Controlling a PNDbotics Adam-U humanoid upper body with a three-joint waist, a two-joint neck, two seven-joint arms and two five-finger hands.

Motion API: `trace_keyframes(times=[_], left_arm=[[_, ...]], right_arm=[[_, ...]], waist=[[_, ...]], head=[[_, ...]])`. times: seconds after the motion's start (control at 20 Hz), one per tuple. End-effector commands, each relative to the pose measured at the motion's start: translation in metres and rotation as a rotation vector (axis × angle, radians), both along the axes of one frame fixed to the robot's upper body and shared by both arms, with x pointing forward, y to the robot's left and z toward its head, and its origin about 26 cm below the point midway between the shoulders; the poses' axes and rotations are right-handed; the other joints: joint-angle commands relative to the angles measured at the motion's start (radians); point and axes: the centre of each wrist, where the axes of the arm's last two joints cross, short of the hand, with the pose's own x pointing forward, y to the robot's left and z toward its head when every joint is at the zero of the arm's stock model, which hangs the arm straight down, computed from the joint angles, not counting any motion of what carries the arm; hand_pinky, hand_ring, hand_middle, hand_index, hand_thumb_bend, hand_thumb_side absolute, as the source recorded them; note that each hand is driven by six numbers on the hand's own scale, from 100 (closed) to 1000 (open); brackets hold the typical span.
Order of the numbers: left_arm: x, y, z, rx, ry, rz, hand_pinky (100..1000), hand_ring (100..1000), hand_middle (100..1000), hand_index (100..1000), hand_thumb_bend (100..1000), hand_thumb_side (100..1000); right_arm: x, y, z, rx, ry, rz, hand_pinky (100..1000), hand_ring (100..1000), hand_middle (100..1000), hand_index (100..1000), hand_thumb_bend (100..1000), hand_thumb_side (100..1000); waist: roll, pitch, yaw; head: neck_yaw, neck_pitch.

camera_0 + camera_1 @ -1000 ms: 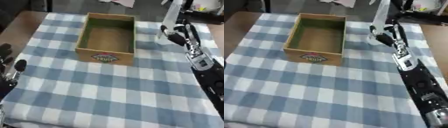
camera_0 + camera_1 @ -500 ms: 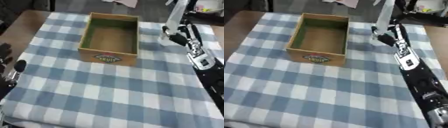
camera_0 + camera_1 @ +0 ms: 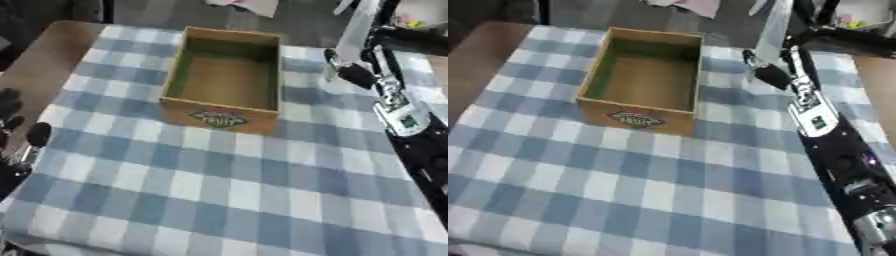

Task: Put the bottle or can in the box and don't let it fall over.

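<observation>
Left eye view: tall pale bottle (image 3: 353,37) upright by right hand (image 3: 350,72).

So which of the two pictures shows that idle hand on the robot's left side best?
The left eye view. The left hand shows at the picture's left edge, dark fingers pointing up beside the checked cloth. The right eye view does not show it at all.

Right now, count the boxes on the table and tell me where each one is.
1. The box stands open-topped on the checked cloth, toward the table's far end. None seems hidden.
</observation>
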Motion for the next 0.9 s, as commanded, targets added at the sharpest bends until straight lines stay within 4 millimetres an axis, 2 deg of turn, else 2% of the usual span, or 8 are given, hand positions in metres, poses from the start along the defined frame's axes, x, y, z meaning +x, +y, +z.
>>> trace_keyframes(times=[0.05, 0.4, 0.9], left_arm=[[-0.0008, 0.0029, 0.0122, 0.026, -0.036, -0.007, 937, 958, 910, 968, 623, 677], [-0.0005, 0.0023, 0.0128, 0.029, -0.037, -0.011, 938, 958, 907, 969, 623, 677], [-0.0004, 0.0024, 0.0136, 0.030, -0.039, -0.013, 939, 959, 906, 969, 621, 678]], right_arm=[[0.0016, -0.0124, 0.0233, -0.017, -0.047, -0.026, 879, 763, 795, 1000, 415, 467], [0.0038, -0.0106, 0.0311, -0.012, -0.062, -0.020, 878, 761, 787, 1000, 411, 459], [0.0057, -0.0117, 0.0249, 0.008, -0.034, -0.038, 878, 750, 744, 985, 395, 411]], waist=[[0.002, -0.011, 0.004], [-0.002, -0.008, 0.013], [-0.004, -0.006, 0.026]], head=[[-0.003, -0.016], [-0.004, -0.017], [-0.014, -0.023]])
